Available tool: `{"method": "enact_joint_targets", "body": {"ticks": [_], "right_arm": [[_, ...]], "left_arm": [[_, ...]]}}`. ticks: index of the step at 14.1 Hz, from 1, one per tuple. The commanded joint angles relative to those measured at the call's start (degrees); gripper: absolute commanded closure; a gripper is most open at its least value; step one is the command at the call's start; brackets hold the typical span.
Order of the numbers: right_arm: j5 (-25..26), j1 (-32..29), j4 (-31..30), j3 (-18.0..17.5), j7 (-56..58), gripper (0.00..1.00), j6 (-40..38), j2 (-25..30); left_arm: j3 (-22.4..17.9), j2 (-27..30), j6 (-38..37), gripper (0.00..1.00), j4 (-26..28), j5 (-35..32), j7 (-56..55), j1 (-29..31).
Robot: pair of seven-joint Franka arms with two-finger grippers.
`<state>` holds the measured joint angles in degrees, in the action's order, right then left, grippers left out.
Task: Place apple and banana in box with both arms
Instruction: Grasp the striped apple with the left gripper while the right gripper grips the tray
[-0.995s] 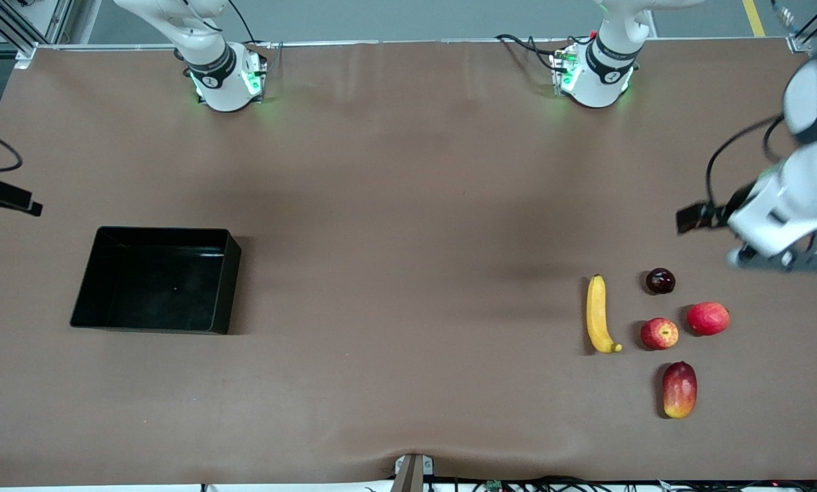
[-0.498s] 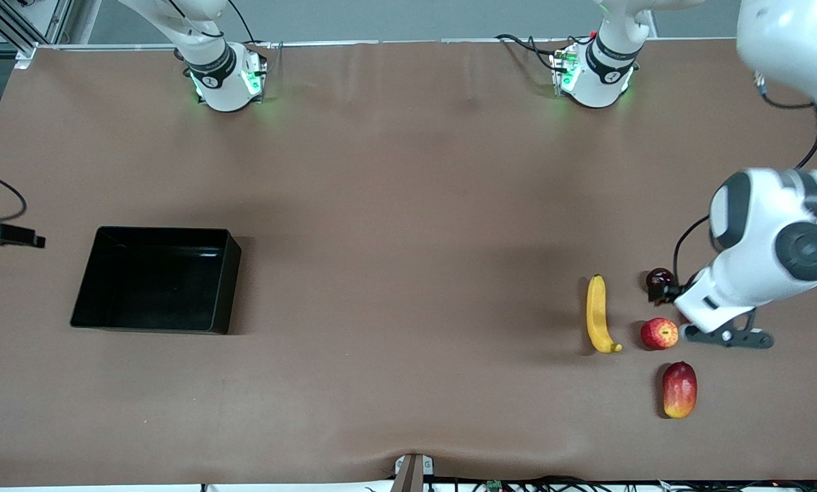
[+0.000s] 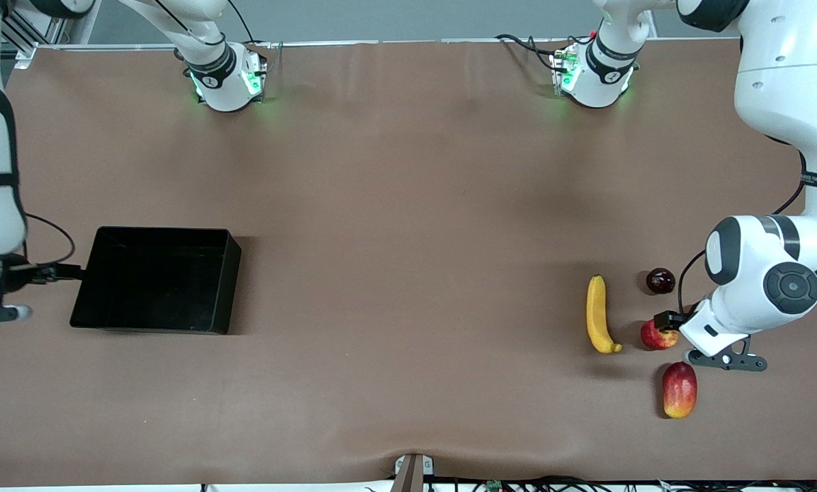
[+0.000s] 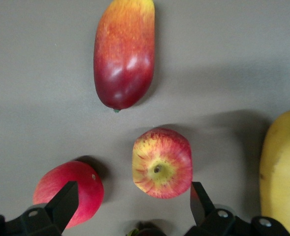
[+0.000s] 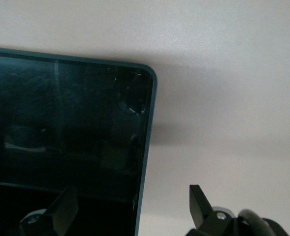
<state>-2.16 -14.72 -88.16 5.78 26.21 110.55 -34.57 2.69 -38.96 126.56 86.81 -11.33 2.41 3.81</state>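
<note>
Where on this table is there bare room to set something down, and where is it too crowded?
Bare brown table runs between the shallow black plastic box and the long yellow banana; the box's floor is bare too. It's crowded toward the left arm's end: banana, small red-yellow apple, pinkish-red round fruit, elongated red-yellow fruit, dark round fruit, with the open left hand over them.

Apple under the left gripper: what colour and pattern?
The apple is red with streaks and a yellow patch around its stem dimple; clearest in the left wrist view.

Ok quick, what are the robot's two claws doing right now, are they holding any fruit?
Left gripper: jaws open, empty, over the apple.
Right gripper: jaws open, empty, over the box edge.
</note>
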Motion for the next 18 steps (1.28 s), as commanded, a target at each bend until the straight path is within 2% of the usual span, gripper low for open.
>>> {"method": "enact_joint_targets", "body": {"ticks": [1,2,3,4,5,7,8,9,10,11,12,13,15,18], "right_arm": [[-2.1,-1.6,-0.3,-0.8,2.0,0.00,2.9,-2.4],[-2.3,-1.6,-1.9,-0.8,2.4,0.09,4.1,-2.4],[-3.2,-1.6,-2.8,-0.8,2.4,0.38,4.7,-2.4],[-3.8,-1.6,-2.8,-0.8,2.4,0.61,4.7,-2.7],[-3.8,-1.6,-2.8,-0.8,2.4,0.77,4.6,-3.0],[-3.7,-1.6,-3.0,-0.8,3.0,0.90,4.5,-3.3],[-3.8,-1.6,-3.1,-0.8,3.8,1.00,4.2,-3.2],[-3.8,-1.7,-3.1,-0.8,4.8,1.00,4.1,-3.2],[-3.8,-1.8,-3.0,-0.8,5.3,1.00,4.0,-3.1],[-3.8,-1.8,-3.0,-0.8,5.7,1.00,4.0,-3.1],[-3.8,-1.8,-2.9,-0.8,6.0,1.00,3.9,-3.0],[-3.8,-1.6,-2.4,-0.9,6.2,1.00,2.5,-2.7],[-5.0,-1.1,1.5,-0.9,6.0,1.00,-3.5,-2.3],[-10.2,0.5,8.8,-1.0,5.4,1.00,-14.9,-2.3]], "left_arm": [[0.5,-2.5,1.5,0.00,-2.3,0.2,-2.8,-0.9],[0.5,-3.1,2.4,0.00,-2.4,0.9,-3.1,-0.9],[0.5,-3.4,3.3,0.00,-2.3,1.6,-3.0,-0.8],[0.5,-4.5,5.0,0.00,-2.3,1.7,-2.7,-0.7],[0.5,-5.1,6.3,0.00,-2.3,1.7,-2.2,-0.6],[0.5,-6.3,7.7,0.00,-2.3,1.7,-2.2,-0.5],[0.5,-6.7,7.9,0.00,-2.3,1.7,-2.2,-0.6],[0.5,-7.0,7.9,0.02,-2.3,1.7,-2.2,-0.6],[0.4,-7.4,7.9,0.17,-2.3,1.5,-2.2,-0.7],[0.4,-7.4,7.9,0.45,-2.3,1.4,-2.3,-0.8],[0.3,-7.4,7.9,0.92,-2.3,1.1,-2.2,-0.9],[0.3,-6.8,7.9,1.00,-2.3,0.7,-1.2,-0.8],[0.6,-5.5,7.2,1.00,-2.2,0.9,0.0,-0.4],[1.0,-2.1,3.2,1.00,-2.1,1.7,-0.1,-0.5]]}}
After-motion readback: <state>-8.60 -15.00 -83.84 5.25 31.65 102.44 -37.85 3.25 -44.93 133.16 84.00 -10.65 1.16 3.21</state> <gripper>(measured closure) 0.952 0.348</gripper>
